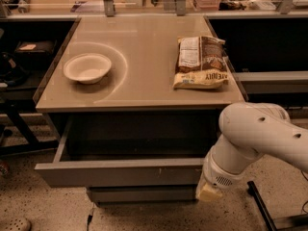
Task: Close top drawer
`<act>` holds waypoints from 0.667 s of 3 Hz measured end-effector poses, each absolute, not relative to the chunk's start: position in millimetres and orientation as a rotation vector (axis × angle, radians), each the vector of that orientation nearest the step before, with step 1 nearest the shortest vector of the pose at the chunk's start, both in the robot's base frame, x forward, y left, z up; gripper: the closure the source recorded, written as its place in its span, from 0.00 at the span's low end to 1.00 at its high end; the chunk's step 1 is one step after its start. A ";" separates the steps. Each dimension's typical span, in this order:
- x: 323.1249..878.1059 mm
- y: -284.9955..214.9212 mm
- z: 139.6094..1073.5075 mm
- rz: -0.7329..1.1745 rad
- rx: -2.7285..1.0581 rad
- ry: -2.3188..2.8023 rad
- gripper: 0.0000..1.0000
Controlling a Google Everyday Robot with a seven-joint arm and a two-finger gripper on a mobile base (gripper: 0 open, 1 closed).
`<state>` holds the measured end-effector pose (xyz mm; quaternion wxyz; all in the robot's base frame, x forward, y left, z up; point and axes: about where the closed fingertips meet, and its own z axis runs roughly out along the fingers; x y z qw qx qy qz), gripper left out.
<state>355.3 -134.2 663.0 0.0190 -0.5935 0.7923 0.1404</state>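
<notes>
My tool (210, 192) hangs low at the right end of the top drawer (120, 172), visible below my own arm (255, 129), which runs off the right edge. The drawer's right front corner is covered, its inside too dark to make out
</notes>
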 end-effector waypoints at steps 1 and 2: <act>388.8 -135.5 669.3 0.389 -1.844 2.440 1.00; 414.1 -133.6 667.1 0.368 -1.864 2.429 1.00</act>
